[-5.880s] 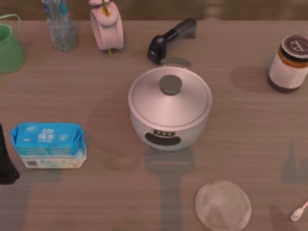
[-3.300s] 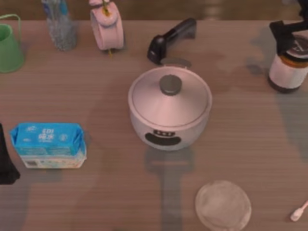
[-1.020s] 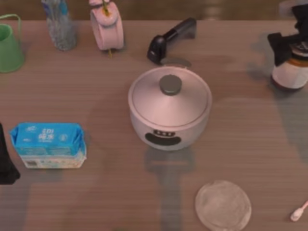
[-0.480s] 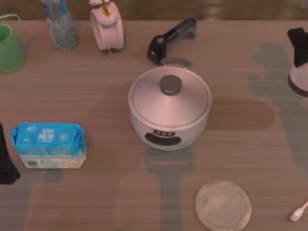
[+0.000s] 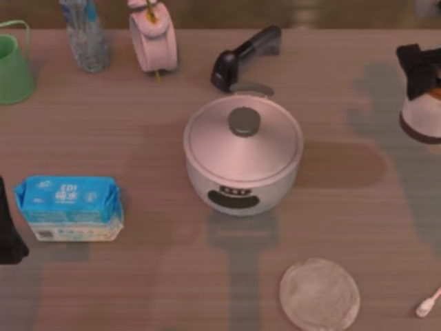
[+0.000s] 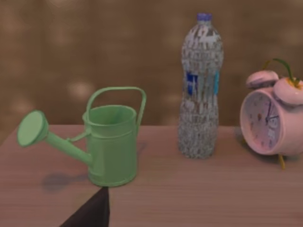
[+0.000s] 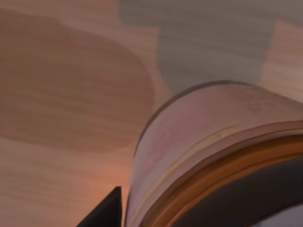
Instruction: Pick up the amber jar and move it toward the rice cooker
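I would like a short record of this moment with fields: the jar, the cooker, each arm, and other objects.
amber jar: lifted off the table, near the right edge
right gripper: shut on the amber jar from above
rice cooker: table centre, lid on
left arm: parked at the left edge
other objects: green watering can, clear bottle, pink alarm clock

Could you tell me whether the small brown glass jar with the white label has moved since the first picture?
Yes. The brown glass jar with the white label, held by the right gripper, has left its spot and now hangs lifted off the table, still right of the round white rice cooker.
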Controlling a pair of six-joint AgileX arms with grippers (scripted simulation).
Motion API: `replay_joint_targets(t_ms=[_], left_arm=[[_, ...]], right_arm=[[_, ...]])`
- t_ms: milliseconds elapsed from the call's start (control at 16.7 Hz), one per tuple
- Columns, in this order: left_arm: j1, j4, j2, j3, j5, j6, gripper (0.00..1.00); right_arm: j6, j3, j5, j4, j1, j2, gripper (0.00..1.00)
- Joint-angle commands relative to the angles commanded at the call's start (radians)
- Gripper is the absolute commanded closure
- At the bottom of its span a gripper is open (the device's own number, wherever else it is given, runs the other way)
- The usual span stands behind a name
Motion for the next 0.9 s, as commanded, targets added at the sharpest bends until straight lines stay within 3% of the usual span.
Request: replay_joint_targets(t_ms=[420,900], left_arm=[[0.000,0.000,0.000,0.000,0.000,0.000,0.00],[0.000,0.000,0.000,0.000,0.000,0.000,0.00]], right_arm=[[0.371,-0.147,0.071,0.136,0.188,-0.005,1.00],[0.421,-0.185,0.081,0.177,0.221,-0.002,1.00]])
